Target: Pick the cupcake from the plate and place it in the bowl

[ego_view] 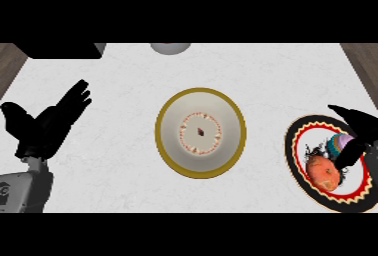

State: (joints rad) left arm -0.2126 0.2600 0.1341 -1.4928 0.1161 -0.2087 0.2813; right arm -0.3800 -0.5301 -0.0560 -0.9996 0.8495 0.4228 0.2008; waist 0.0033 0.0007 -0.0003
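Observation:
The cupcake (325, 172), with pale purple topping and a teal wrapper, lies tilted on the black, red and yellow rimmed plate (295, 150) at the right. My right hand (356, 122) comes in from the right edge over the plate. Its fingers and thumb (351, 154) are still open around the cupcake, not yet gripping it. The gold-rimmed white bowl (167, 150) stands in the middle of the counter with only a small patterned ring inside. My left hand (46, 125) rests open at the far left, fingers up, well away from the bowl.
A dark box-like object (63, 50) sits at the back left, and a grey round object (170, 47) at the back centre. Wooden strips (365, 60) border the white counter on both sides.

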